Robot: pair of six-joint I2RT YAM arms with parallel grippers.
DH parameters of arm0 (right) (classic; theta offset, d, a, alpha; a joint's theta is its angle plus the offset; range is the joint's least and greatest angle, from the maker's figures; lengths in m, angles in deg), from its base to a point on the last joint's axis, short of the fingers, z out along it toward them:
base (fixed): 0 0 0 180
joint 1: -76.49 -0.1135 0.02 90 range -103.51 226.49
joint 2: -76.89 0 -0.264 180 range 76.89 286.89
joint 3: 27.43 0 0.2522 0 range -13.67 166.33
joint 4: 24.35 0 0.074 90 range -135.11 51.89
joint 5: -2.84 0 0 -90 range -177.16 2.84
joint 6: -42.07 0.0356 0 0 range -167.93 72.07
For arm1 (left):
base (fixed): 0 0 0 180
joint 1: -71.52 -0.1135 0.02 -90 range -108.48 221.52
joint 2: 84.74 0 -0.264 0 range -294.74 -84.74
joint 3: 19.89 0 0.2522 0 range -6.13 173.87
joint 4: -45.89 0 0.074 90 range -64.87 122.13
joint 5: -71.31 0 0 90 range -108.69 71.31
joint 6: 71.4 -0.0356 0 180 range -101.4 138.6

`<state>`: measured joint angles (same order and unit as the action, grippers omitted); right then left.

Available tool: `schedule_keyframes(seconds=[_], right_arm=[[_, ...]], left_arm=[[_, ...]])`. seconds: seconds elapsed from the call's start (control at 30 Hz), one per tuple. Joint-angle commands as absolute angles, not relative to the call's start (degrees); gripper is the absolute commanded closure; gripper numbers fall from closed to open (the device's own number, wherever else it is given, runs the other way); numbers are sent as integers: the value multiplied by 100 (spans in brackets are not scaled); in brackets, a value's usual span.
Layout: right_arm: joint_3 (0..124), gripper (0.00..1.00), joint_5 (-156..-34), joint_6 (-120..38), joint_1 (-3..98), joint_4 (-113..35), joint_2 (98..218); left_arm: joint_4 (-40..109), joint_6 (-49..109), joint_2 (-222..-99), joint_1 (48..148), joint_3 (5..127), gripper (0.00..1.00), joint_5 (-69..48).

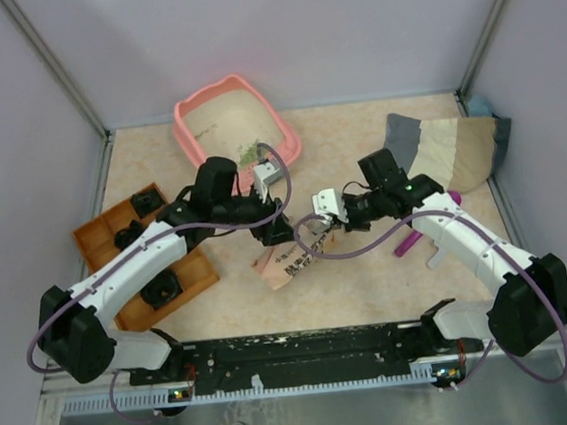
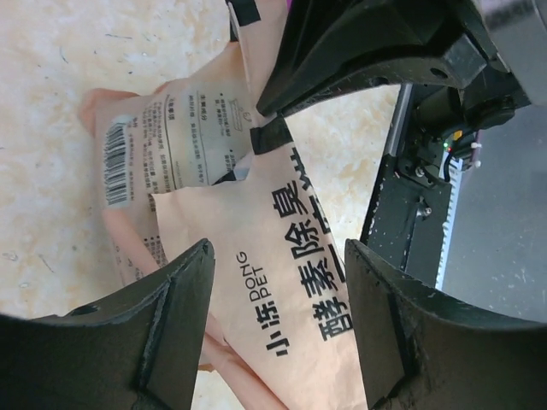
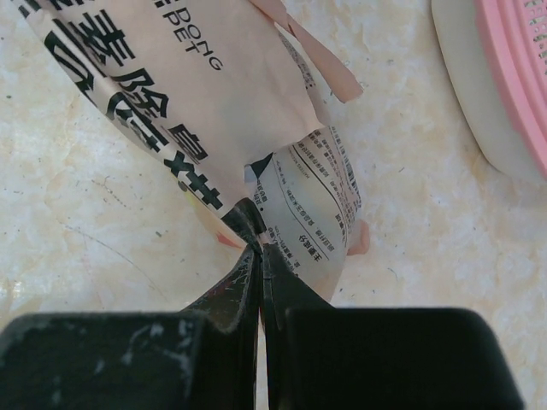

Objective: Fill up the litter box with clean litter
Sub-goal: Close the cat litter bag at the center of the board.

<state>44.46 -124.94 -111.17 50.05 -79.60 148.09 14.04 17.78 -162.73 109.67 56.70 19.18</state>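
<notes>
The salmon-pink litter box [image 1: 190, 121] stands at the back of the table, with a small patch of green clean litter [image 1: 250, 153] in its near right corner. A beige printed paper bag [image 1: 287, 264] is held up crumpled above the table in front of it. My right gripper [image 3: 259, 241] is shut on the bag's [image 3: 214, 111] torn edge. My left gripper [image 2: 278, 316] is open just above the bag [image 2: 282, 256], a finger on each side of the printed face and apart from it. The right gripper [image 2: 269, 137] shows opposite, pinching the paper. A corner of the litter box [image 3: 513, 77] is in the right wrist view.
An orange compartmented tray [image 1: 194, 271] with black parts sits at the left, under my left arm. A magenta scoop [image 1: 407, 245] lies under my right forearm. A folded patchwork cloth [image 1: 448, 151] lies at the back right. Grey walls enclose the table.
</notes>
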Motion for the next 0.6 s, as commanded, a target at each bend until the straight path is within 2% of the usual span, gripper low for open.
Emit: schedule_keyframes(seconds=[0.0, 0.1, 0.3, 0.57], right_arm=[[4448, 100, -12987, -10988, 5060, -6967, 14625], [4268, 100, -13075, -10889, 5073, -6792, 14598], [4043, 100, -13141, -10630, 5104, -6497, 14566], [3918, 100, -13306, -10483, 5198, -6361, 14664]], left_arm=[[1957, 2174, -15848, 11112, 5254, 33, 1953], [2335, 2045, -15357, 11599, 4888, 31, 1084], [2939, 1982, -14612, 13046, 4210, 31, -1389], [3870, 1471, -14404, 14630, 3420, 34, -3687]])
